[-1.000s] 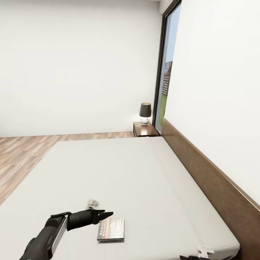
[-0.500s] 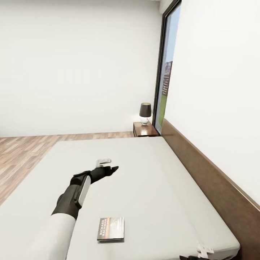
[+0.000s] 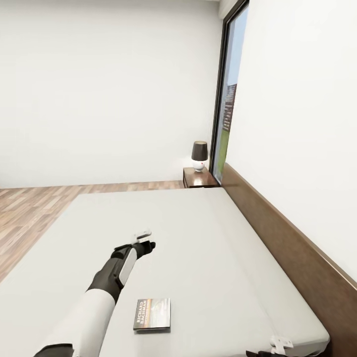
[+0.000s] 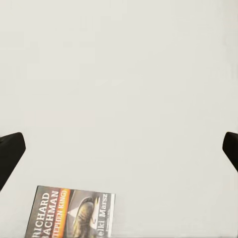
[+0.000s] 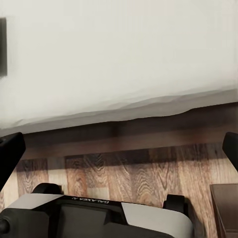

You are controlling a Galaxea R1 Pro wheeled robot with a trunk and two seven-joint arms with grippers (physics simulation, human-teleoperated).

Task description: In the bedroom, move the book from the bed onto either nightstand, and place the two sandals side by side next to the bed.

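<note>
Although the left arm reaches out over the large low bed with its plain off-white mattress (image 3: pixel 198 238), the left gripper (image 3: pixel 144 244) hovers above bare mattress with its jaws spread wide and nothing between them; in the left wrist view the two dark fingertips (image 4: pixel 10 153) stand at opposite edges of the frame. The small thin paperback book with a dark pictured cover, orange band and white lettering "RICHARD BACHMAN" (image 3: pixel 152 314) lies flat on the mattress near the robot, well short of that gripper, and in the left wrist view (image 4: pixel 74 212) it sits apart from both fingertips. The low, glossy dark brown wooden nightstand (image 3: pixel 198 177), carrying a small lamp with a dark shade (image 3: pixel 199 155), stands at the far side of the bed beside the slab headboard (image 3: pixel 287 248) and the tall window (image 3: pixel 229 94). The right gripper (image 5: pixel 119 148) is likewise wide open and empty, pointed at the bed's edge above the grey-brown wood-plank floor (image 5: pixel 129 173). By this evidence the task is barely begun: the book is ungrasped and not on a nightstand, and both sandals remain to be placed.
</note>
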